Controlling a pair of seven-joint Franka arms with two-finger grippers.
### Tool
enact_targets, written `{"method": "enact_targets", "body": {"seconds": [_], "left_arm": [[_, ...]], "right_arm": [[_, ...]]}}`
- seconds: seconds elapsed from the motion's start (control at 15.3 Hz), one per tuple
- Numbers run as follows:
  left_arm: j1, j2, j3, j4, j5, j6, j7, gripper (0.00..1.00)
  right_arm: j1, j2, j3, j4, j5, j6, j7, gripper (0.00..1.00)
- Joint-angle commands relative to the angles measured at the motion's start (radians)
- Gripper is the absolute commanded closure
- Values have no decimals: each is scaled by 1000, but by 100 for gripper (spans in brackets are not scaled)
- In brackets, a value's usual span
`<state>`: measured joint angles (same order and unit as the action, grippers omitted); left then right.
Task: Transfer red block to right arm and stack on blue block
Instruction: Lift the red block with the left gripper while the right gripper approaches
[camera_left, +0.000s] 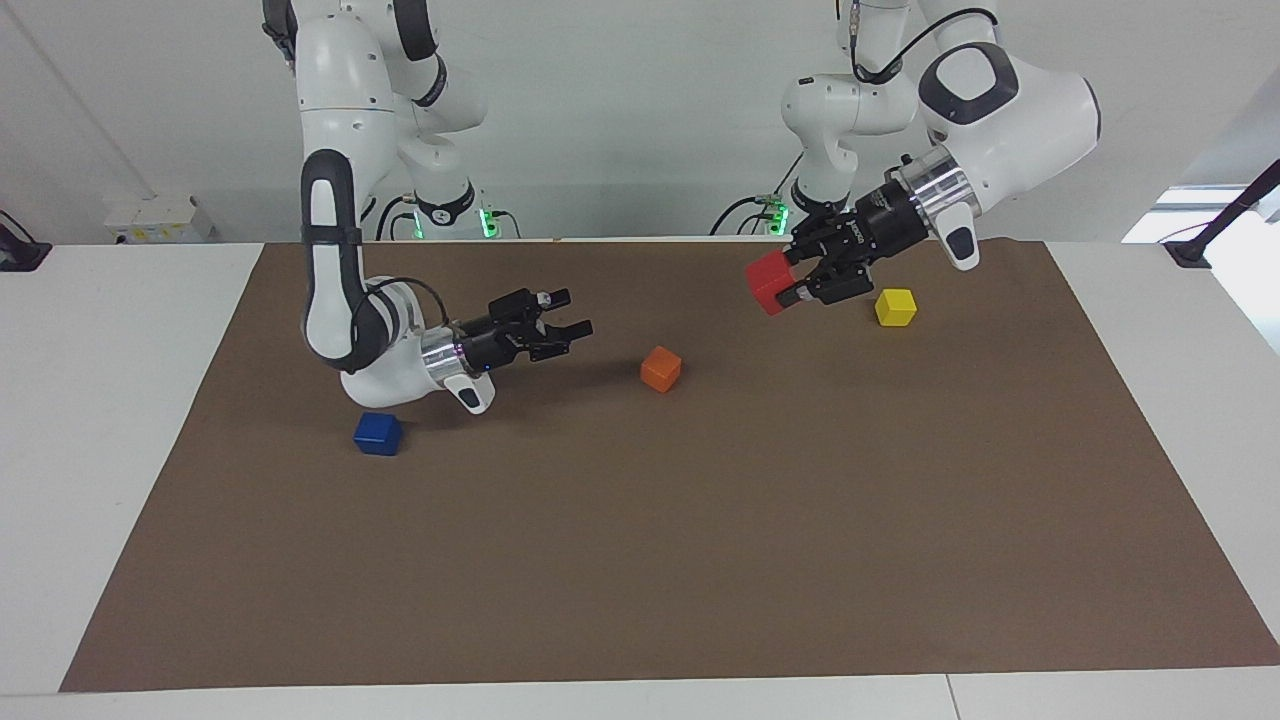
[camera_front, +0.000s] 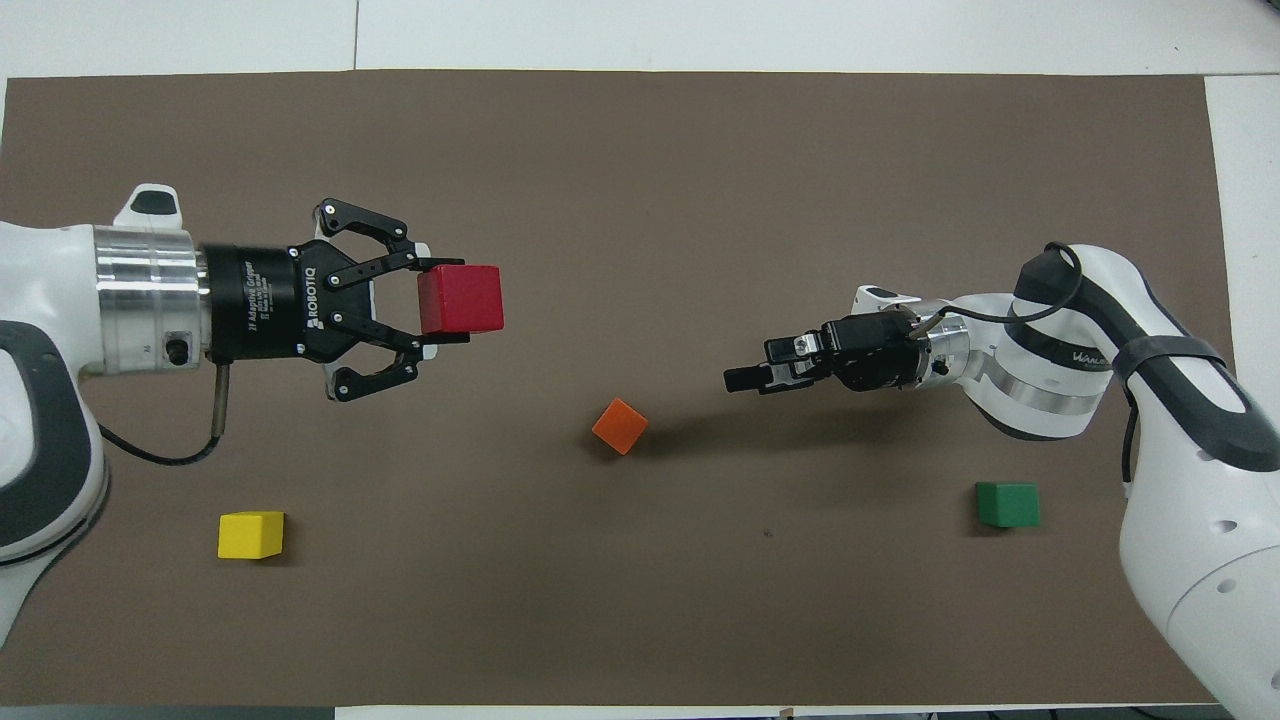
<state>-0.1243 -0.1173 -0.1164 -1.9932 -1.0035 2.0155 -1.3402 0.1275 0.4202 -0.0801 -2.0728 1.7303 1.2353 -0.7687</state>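
- While the left gripper (camera_left: 789, 286) clamps the red block (camera_left: 768, 282) aloft near the orange cube (camera_left: 660, 369), carry it level toward the right gripper (camera_left: 568, 325);
- the right gripper's open fingers should straddle the block's free faces;
- the blue block (camera_left: 377, 433) waits well apart from the orange cube.

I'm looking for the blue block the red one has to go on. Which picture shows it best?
The facing view. The blue block sits there in plain sight on the brown mat, under the right arm's elbow. In the overhead view you cannot see it at all; the right arm covers that part of the mat.
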Motion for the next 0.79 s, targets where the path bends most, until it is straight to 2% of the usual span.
{"method": "enact_targets", "body": {"seconds": [0.0,0.13,0.33,0.39,0.72], "left_arm": [[-66,-70,9,-101,-29,95,-22,100],[-107,-67,8,-121,-65,126,-22,100],[-185,-61,8,-190,-298,254,-24,100],[-219,-55,9,-191,-335,297,-25,100],[-314,-36,9,-205,-346,396,-30,100]], "right_arm": [[1,38,2,-12,37,-72,-81,0],[30,61,2,-10,95,-134,-135,0],[32,63,3,-9,109,-143,-147,0],[43,63,11,-9,133,-142,-156,0],[93,63,11,-7,189,-108,-156,0]]}}
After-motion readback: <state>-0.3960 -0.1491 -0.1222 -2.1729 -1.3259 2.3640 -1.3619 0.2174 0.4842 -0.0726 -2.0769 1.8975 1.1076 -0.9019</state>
